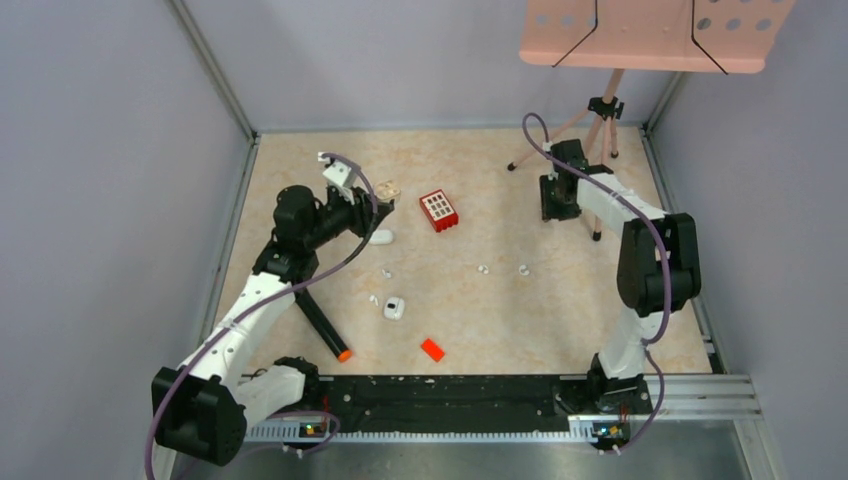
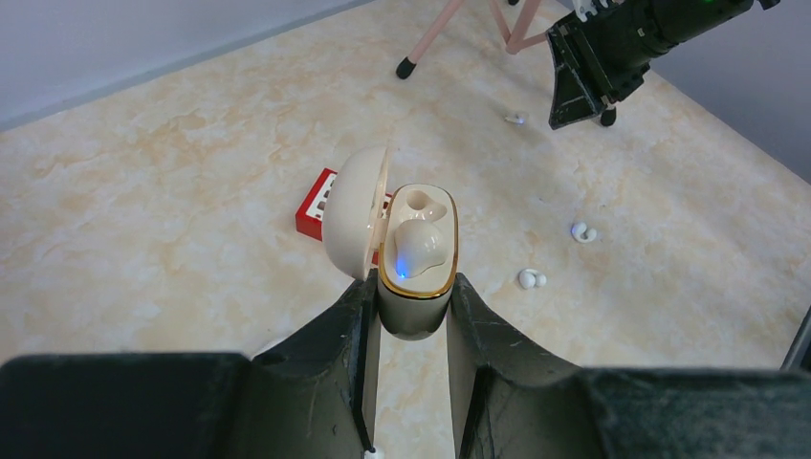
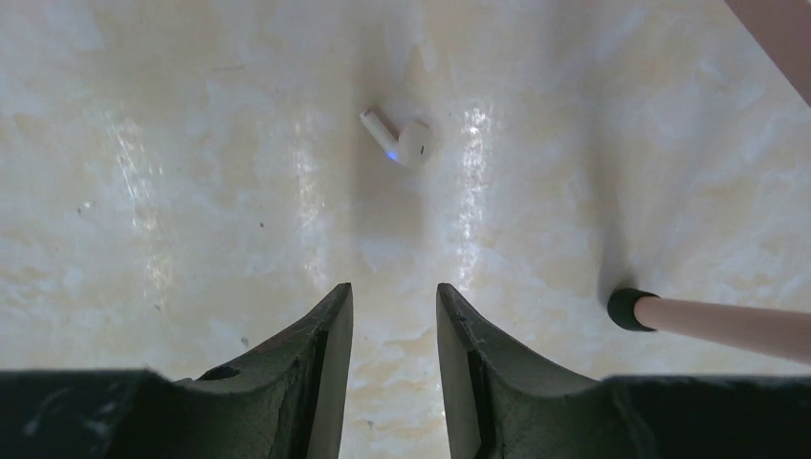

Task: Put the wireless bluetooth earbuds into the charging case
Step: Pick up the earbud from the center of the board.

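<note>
My left gripper (image 2: 411,287) is shut on the cream charging case (image 2: 419,251), whose lid stands open to the left. One earbud (image 2: 413,244) sits in the case with a blue light on; the far socket is empty. From above, the case (image 1: 388,188) is held over the table's back left. My right gripper (image 3: 394,296) is open and holds nothing, with a white earbud (image 3: 404,142) lying on the table ahead of its fingertips. More earbuds (image 1: 484,269) (image 1: 522,269) lie mid-table. In the top view the right gripper (image 1: 558,205) hangs at the back right.
A red block (image 1: 438,210) stands right of the case. A small white case (image 1: 394,308), an orange-red chip (image 1: 432,349) and a black marker (image 1: 325,325) lie nearer the arms. A pink stand's legs (image 1: 600,130) (image 3: 712,323) are planted close to the right gripper.
</note>
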Robot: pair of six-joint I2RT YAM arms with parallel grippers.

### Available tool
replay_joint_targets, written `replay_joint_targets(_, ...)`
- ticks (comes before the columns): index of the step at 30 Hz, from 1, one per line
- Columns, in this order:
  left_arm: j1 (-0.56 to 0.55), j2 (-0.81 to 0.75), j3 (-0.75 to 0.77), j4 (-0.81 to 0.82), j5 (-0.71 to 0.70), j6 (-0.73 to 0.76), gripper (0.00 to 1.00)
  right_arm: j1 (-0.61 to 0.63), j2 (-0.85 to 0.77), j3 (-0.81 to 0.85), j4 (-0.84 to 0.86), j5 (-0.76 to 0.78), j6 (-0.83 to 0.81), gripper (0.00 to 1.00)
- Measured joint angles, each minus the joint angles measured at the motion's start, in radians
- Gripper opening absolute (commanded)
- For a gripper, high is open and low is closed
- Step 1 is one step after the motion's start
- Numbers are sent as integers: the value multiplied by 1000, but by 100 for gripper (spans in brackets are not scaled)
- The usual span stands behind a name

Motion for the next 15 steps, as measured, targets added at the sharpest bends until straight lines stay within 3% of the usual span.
replay_joint_targets(15,4,0,42,-164,0,89,0,-32,161,97,52,34,258,33)
